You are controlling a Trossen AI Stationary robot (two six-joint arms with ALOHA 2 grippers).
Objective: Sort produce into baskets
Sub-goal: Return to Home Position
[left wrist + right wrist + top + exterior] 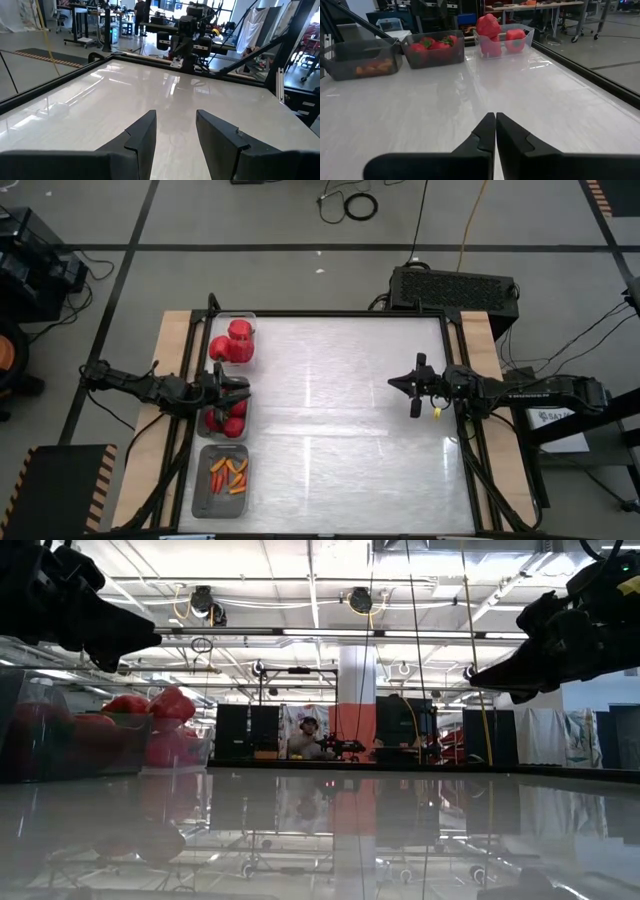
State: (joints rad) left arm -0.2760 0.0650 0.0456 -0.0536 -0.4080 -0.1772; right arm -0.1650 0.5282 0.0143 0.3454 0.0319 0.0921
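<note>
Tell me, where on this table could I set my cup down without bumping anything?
Crowded: the left edge, where the pepper bin, tomato bin and chili bin stand in line, the open left claw above them. Everything from there across the white table to the shut right claw, hovering near the right edge, is bare.

readable text: none | labels, brands, numbers, signs: none legible

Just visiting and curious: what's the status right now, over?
Left gripper jaws open, empty; right gripper jaws shut, empty. Produce all in three bins. Nothing in the way.
</note>
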